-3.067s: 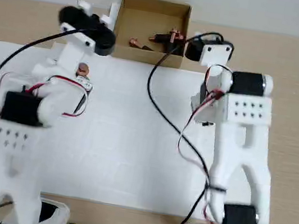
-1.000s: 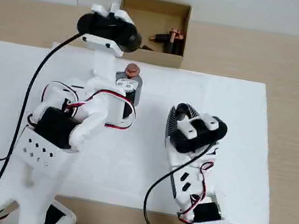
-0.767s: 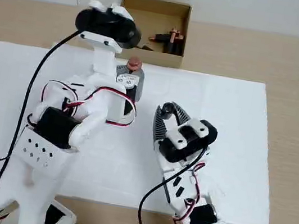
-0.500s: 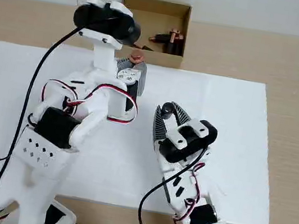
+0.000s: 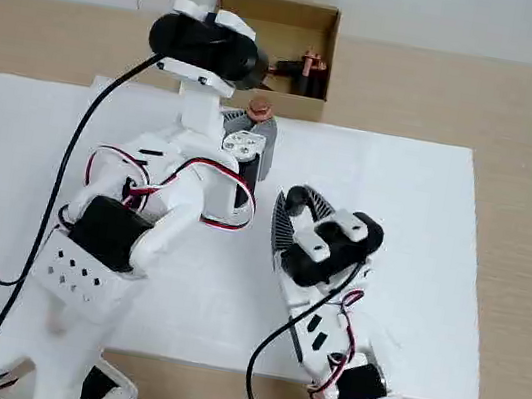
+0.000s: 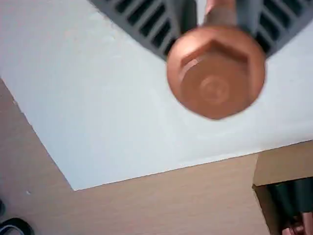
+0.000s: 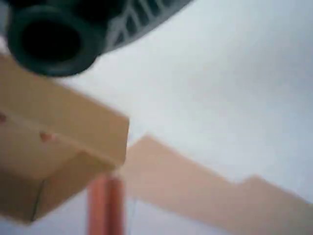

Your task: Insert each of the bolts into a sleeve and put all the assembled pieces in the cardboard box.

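Your left gripper (image 6: pixel 220 12) gripped the copper-coloured hex-head bolt (image 6: pixel 215 73) by its shank (stiff, light, probably slippery); your right gripper (image 5: pixel 289 218) clamped the black tubular sleeve (image 7: pixel 49 41).

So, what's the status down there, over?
Left pincer shut on bolt. Right pincer shut on sleeve. Bolt and sleeve apart, not yet joined. Finished pieces lie in cardboard box.

Wooden table (image 5: pixel 484 102), white sheet (image 5: pixel 416 213) (perhaps paper)
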Robot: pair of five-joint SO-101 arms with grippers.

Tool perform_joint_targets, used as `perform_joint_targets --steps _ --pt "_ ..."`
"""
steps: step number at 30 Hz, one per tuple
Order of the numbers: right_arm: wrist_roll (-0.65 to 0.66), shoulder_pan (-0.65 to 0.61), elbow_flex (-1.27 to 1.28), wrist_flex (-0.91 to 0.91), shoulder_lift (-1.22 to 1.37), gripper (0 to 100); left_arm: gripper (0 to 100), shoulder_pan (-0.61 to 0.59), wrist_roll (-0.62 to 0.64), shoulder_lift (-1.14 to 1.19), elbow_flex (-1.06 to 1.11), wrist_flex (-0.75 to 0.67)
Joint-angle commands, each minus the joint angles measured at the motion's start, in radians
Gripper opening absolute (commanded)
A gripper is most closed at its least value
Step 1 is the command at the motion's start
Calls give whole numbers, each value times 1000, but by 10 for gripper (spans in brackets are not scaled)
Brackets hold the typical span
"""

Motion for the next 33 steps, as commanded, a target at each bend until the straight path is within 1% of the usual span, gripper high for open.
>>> perform_joint_targets --steps 1,7,15,22,27,33 --pt "-9 -5 9 81 -22 6 6 5 6 -40 -42 -25" --pt "-9 13 9 96 -24 6 6 25 5 -187 -24 54" --pt "-11 22 6 96 -30 6 6 38 5 -296 104 52" --pt "-11 19 3 91 -33 5 6 38 5 -296 110 -5" --pt "-11 18 8 -1 -33 5 6 38 6 -295 110 -5" --pt "-11 -81 6 -27 -33 5 6 38 6 -206 84 -25"
